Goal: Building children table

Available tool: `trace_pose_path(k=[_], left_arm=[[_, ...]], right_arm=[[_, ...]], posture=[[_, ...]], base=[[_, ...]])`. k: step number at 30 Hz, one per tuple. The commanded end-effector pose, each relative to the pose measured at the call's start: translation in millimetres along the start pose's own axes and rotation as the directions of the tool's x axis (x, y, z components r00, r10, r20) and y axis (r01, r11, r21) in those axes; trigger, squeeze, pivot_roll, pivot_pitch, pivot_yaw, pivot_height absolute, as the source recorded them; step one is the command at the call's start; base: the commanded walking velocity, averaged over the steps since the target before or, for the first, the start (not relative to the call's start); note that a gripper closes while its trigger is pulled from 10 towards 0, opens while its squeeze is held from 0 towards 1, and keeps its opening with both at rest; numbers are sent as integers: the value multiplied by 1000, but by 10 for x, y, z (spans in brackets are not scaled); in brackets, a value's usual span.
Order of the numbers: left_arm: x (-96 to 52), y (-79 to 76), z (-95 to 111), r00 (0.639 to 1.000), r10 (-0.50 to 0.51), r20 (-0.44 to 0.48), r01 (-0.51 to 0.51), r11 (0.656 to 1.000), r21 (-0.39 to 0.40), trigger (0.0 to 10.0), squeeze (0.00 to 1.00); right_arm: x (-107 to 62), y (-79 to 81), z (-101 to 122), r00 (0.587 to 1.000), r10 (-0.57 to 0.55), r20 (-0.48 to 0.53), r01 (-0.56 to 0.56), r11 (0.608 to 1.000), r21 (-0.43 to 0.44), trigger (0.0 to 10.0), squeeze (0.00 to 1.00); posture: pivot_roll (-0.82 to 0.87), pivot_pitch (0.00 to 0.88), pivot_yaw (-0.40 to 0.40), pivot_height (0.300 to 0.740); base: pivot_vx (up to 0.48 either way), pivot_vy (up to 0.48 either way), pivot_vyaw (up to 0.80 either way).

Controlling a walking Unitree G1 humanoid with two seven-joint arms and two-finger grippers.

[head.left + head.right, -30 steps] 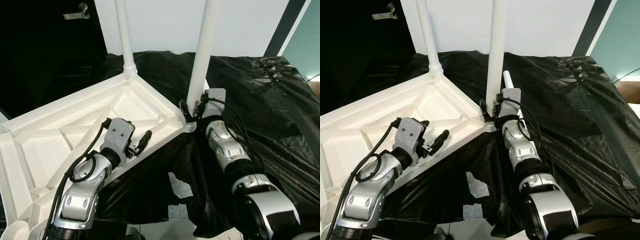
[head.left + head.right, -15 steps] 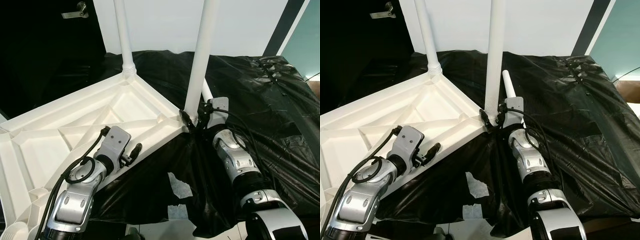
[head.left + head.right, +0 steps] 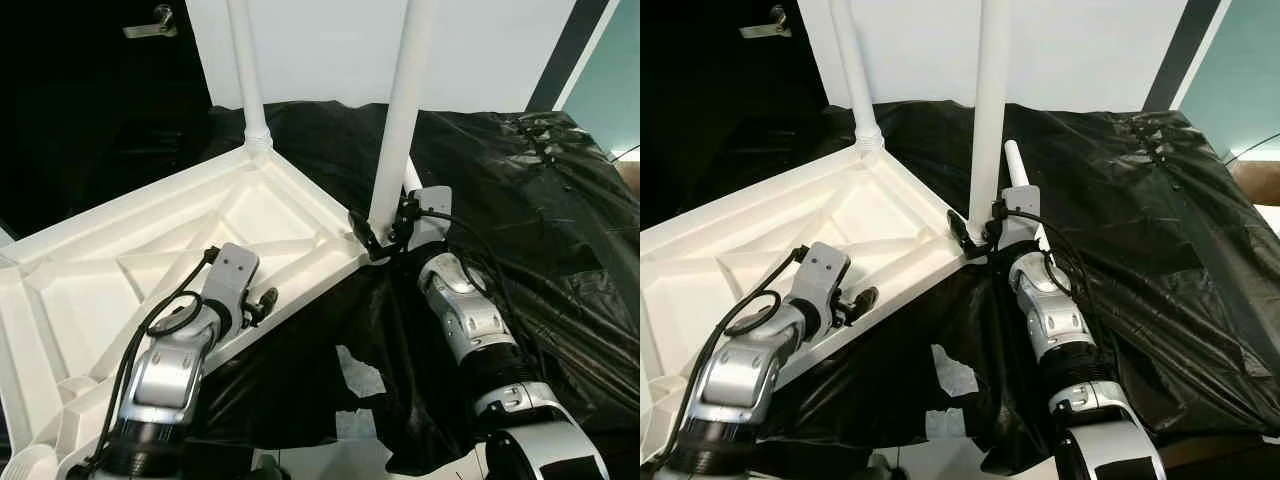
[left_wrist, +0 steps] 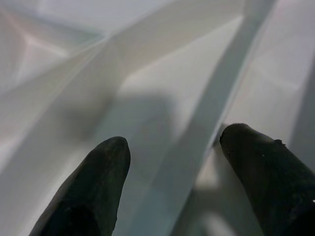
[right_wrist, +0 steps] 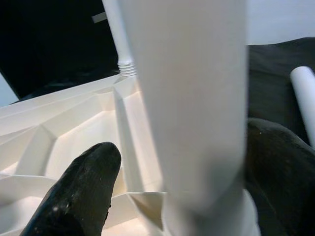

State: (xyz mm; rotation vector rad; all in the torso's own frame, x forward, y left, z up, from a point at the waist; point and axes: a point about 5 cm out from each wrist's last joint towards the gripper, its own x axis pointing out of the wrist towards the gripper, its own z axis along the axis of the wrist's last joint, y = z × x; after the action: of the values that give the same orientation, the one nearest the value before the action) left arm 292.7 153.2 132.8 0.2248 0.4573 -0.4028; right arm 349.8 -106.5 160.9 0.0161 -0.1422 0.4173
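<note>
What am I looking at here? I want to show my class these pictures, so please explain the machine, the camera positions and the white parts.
A humanoid robot is assembling a child's table. Two pictures come from its head, two from its wrists. The white tabletop lies upside down on black plastic sheeting. One leg stands in the far corner. The right end effector has its black fingers around the base of a second leg at the near corner. The left end effector, open, straddles a rib on the tabletop's underside. A spare leg lies behind.

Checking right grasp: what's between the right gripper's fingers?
The near table leg, just above its socket on the upturned white tabletop. The right gripper straddles it in the right wrist view; finger contact is unclear.
</note>
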Motion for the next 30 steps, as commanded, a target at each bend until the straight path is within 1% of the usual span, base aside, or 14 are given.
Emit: trace_pose_path(k=[1, 2, 9, 16, 17, 19, 20, 23, 24, 25, 27, 28, 29, 30], left_arm=[[32, 129, -102, 966, 246, -77, -248, 968, -26, 6941, 0], [53, 129, -105, 965, 242, -96, -248, 968, -47, 0, 0], [118, 72, 12, 967, 241, -85, -244, 969, -30, 0, 0], [217, -138, 282, 975, 222, 0, -222, 975, -15, 0, 0], [240, -192, 317, 975, 221, 18, -222, 975, 11, 2471, 0], [240, -192, 317, 975, 221, 18, -222, 975, 11, 2471, 0], [257, -224, 339, 973, 230, 33, -232, 972, 38, 10000, 0], [272, -276, 359, 977, 207, 57, -209, 977, 40, 10000, 0], [276, -310, 371, 980, 186, 74, -188, 982, 32, 10000, 1000], [276, -310, 371, 980, 186, 74, -188, 982, 32, 10000, 1000], [207, -316, 527, 970, 150, 190, -159, 987, 34, 10000, 984], [207, -316, 527, 970, 150, 190, -159, 987, 34, 10000, 984], [119, -302, 640, 951, 126, 282, -149, 987, 60, 10000, 0], [42, -294, 723, 930, 109, 350, -146, 986, 81, 10000, 0]], right_arm=[[-23, 22, -24, 1000, 6, -11, -6, 1000, 10, 10000, 0], [-30, 20, -16, 1000, 4, -11, -4, 1000, 10, 10000, 0], [-40, -29, 10, 1000, -26, -11, 26, 1000, 11, 10000, 0], [-52, -21, -8, 998, -48, -32, 49, 999, 18, 10000, 0], [-55, -16, -16, 998, -49, -37, 50, 999, 19, 10000, 0], [-55, -16, -16, 998, -49, -37, 50, 999, 19, 10000, 0], [-57, -12, -22, 998, -49, -40, 49, 999, 20, 10000, 0], [-58, 0, -26, 998, -41, -43, 43, 999, 28, 10000, 0], [-61, 11, -30, 998, -36, -45, 37, 999, 35, 10000, 0], [-61, 11, -30, 998, -36, -45, 37, 999, 35, 10000, 0], [-82, 30, -57, 998, -33, -56, 35, 999, 39, 10000, 0], [-82, 30, -57, 998, -33, -56, 35, 999, 39, 10000, 0], [-97, 37, -75, 997, -36, -62, 38, 999, 37, 10000, 0], [-109, 40, -83, 997, -40, -65, 42, 999, 34, 10000, 0]], posture=[[160, 60, 3, 740], [156, 58, 7, 740], [151, 50, 14, 740], [147, 41, 20, 740], [147, 40, 21, 740], [147, 40, 21, 740], [147, 40, 21, 740], [145, 38, 23, 740], [146, 38, 24, 740], [146, 38, 24, 740], [149, 40, 23, 740], [149, 40, 23, 740], [152, 42, 22, 740], [154, 45, 20, 740]], base=[[0, 0, 0], [0, 0, 0], [0, 0, 0], [0, 0, 0], [0, 0, 0], [0, 0, 0], [0, 0, 0], [0, 0, 0], [0, 0, 0], [0, 0, 0], [0, 0, 0], [0, 0, 0], [0, 0, 0], [0, 0, 0]])
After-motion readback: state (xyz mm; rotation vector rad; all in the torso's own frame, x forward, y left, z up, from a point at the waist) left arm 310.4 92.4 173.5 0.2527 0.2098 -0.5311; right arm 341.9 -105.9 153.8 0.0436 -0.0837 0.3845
